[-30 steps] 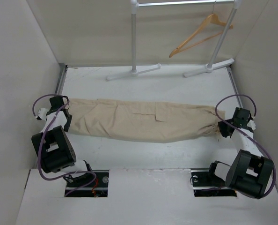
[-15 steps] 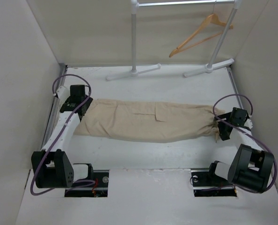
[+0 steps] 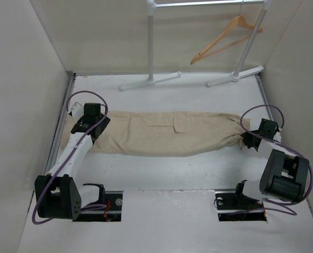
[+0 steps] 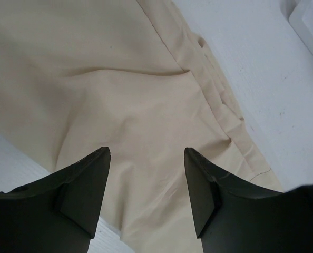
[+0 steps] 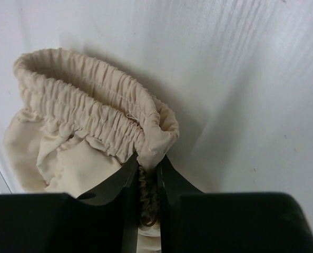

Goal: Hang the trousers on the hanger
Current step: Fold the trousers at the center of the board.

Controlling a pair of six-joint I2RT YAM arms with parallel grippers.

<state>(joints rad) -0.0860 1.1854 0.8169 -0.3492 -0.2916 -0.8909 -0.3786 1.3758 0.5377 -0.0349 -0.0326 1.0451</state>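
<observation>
**Trousers flat, one end pinched, hanger far off**

Risks first. The right gripper (image 5: 146, 168) is pinching only a thin fold of the gathered, elasticated end of the trousers (image 3: 167, 133). If the arm is lifting or pulling from here, the elastic is likely to be sliding out from between the fingers. The left gripper (image 4: 146, 158) is hanging with its jaws apart over the opposite, wider end. The fabric beneath is lying in creases and raised folds, so a closing pinch may be catching one layer only, or none. With a one-sided hold the garment would be sagging, twisting and dragging on the table (image 3: 198, 174).

Positions. The trousers are stretching left to right across the table, well apart from the hanger (image 3: 215, 41). The hanger is hanging tilted from the rail of the white rack (image 3: 150, 42) at the far right. The cloth is sitting directly under the left fingers; I cannot tell whether they are touching it. Neither arm is reaching near the hanger.
</observation>
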